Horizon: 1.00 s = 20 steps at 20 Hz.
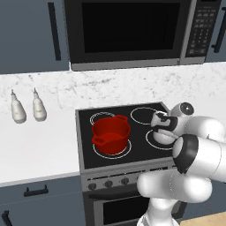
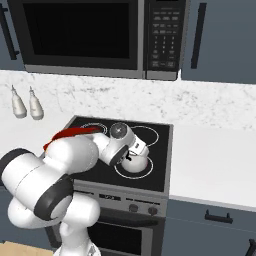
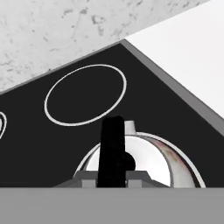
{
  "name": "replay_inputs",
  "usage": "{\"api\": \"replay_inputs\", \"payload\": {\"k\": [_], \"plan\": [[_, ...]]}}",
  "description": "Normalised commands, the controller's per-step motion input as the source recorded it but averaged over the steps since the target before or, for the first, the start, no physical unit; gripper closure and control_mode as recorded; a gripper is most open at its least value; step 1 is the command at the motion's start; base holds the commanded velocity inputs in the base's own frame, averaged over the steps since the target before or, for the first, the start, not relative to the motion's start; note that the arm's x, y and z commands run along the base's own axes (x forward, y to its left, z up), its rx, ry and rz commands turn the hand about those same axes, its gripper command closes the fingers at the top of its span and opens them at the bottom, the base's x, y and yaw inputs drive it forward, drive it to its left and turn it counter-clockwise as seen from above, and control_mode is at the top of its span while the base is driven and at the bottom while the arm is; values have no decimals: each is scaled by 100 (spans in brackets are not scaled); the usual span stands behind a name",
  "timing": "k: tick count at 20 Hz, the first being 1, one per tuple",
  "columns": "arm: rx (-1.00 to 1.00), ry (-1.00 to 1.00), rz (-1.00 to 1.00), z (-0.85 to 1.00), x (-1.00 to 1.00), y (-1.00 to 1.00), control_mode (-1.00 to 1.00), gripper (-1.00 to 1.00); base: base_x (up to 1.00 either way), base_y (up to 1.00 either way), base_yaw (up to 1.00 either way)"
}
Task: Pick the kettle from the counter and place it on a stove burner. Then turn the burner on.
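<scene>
Centre of the frame, the gripper (image 2: 131,156) is sitting closed over the kettle (image 2: 137,163), which is resting on the stove's (image 2: 161,172) front right burner ring (image 2: 148,172). The red pot (image 2: 67,133) is peeking out at mid left behind the arm, and two bottles (image 2: 26,103) are standing at upper left on the counter (image 2: 215,165).

A black microwave (image 1: 128,31) hangs between blue-grey cabinets (image 1: 31,35) above the marble backsplash (image 2: 210,102); the oven door (image 1: 119,209) sits below the stove's front edge.
</scene>
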Motion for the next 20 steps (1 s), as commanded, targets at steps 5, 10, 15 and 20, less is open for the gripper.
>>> {"api": "replay_inputs", "payload": {"k": [5, 10, 15, 20], "plan": [[0, 9, 0, -32, 0, 8, -100, 100, 0, 0, 0], [0, 2, 0, -6, 0, 2, -100, -100, 0, 0, 0], [0, 0, 0, 0, 0, 0, -100, -100, 0, 0, 0], [0, 1, 0, 9, -2, 0, -100, -100, 0, 0, 0]]}}
